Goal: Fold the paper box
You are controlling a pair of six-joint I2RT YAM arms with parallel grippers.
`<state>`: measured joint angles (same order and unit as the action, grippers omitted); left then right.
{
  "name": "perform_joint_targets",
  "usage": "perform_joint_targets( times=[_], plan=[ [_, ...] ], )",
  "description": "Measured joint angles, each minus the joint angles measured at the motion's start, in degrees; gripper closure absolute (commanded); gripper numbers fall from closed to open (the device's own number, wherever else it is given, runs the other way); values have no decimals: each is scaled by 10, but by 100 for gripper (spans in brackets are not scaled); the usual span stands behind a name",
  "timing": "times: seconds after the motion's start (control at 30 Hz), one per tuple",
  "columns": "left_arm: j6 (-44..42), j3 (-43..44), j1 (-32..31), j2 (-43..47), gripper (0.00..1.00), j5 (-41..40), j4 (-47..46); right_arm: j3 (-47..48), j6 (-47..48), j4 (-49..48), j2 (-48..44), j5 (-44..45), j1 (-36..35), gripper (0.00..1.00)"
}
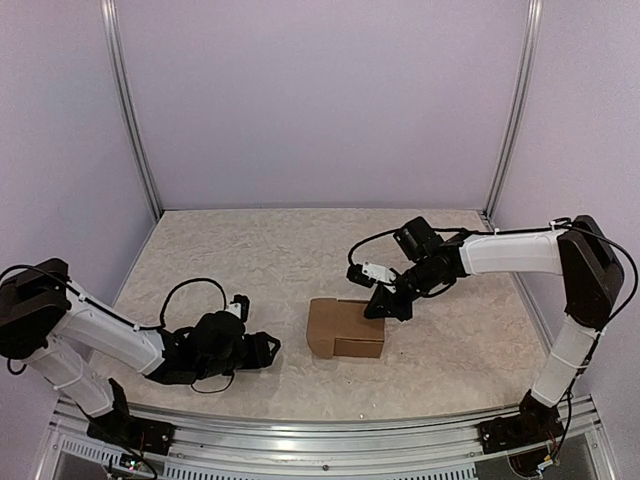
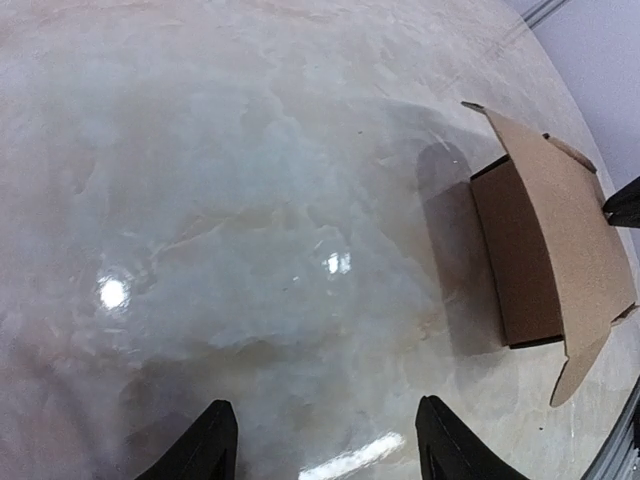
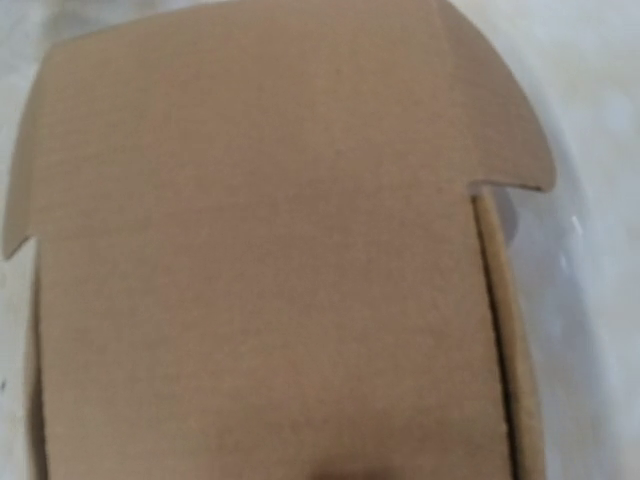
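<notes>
1. The paper box (image 1: pixel 345 328) sits mid-way on the table (image 1: pixel 230 250), flap edges sticking out.
2. The left gripper (image 2: pixel 325 425), fingers apart, lies well left of it.
3. The right gripper (image 1: pixel 388 303), fingers together, is at its far-right edge.

The paper box (image 3: pixel 270 300) is filling nearly the whole view, lying so close under the tool that the plain brown cardboard is looking soft and blurred. Its broad flat panel (image 3: pixel 260 200) is facing the tool. At the end farther from the tool, this panel is widening into two rounded tabs: the right tab (image 3: pixel 515 150) is jutting out to the tool's right and the left tab (image 3: pixel 20 215) to its left. Just right of the panel, a narrow side wall (image 3: pixel 512 350) is showing edge-on, with a thin dark gap running between them. The pale marbled table (image 3: pixel 600 300) is showing past the box on the tool's right. A small dark smudge (image 3: pixel 340 473) is sitting at the nearest edge, too blurred to identify.
</notes>
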<state>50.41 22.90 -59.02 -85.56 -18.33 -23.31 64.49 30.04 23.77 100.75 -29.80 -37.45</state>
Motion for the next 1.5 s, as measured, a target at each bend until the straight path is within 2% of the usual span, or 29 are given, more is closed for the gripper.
perform_joint_targets(
  times=[0.2, 0.37, 0.57, 0.77, 1.17, 1.33, 1.5],
  plan=[
    [-55, 85, 15, -74, 41, 49, -56, -36, -1, 2, -55, 0, 17, 92],
    [-60, 118, 33, -120, 42, 90, -80, -35, 3, 4, -85, 3, 17, 91],
    [-38, 108, 50, -128, 41, 95, -80, -35, 7, 17, -87, 7, 17, 90],
    [-51, 35, 51, -87, 41, 102, -122, -35, 14, 30, -87, 16, 17, 90],
    [-113, 32, 47, -52, 42, 206, -192, -26, 22, 51, -76, 32, 19, 88],
    [-201, 82, 27, -52, 43, 221, -136, 2, 31, 67, -65, 33, 19, 86],
    [-314, 134, -5, -52, 43, 186, -26, 31, 39, 79, -52, 35, 19, 85]
  ],
)
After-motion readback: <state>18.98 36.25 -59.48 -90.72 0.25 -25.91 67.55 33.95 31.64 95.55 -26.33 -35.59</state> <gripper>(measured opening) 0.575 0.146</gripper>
